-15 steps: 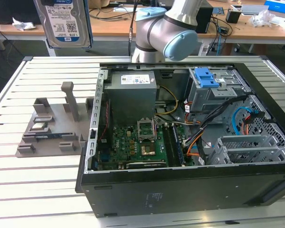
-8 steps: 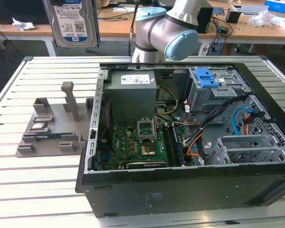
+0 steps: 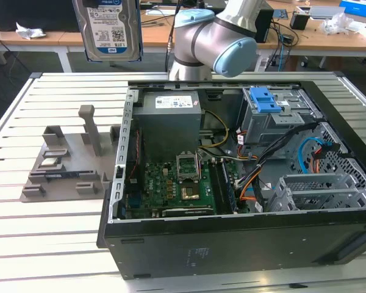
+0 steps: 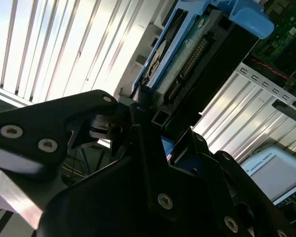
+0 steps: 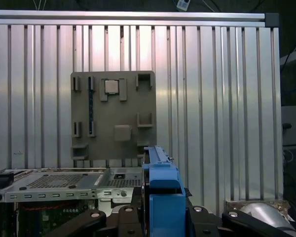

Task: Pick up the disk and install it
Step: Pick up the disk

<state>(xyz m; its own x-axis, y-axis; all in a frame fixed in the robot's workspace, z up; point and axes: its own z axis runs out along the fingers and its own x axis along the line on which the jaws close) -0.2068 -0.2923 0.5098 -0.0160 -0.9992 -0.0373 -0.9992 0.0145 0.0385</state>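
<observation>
On the exterior view's left, a grey fixture (image 3: 67,160) lies flat on the slatted table (image 3: 24,232). Just right of it and high up, the disk (image 3: 111,29) hangs upright in the air, label facing out, well clear of the table. In the second wrist view the gripper (image 4: 163,118) is clamped on the disk's end, with black fingers (image 4: 143,138) tight against its blue rails. Right again is the arm (image 3: 216,39), on the far side. The open case (image 3: 232,244) fills the right, and its cage (image 3: 274,125) with a blue latch (image 3: 265,99) sits far right inside.
</observation>
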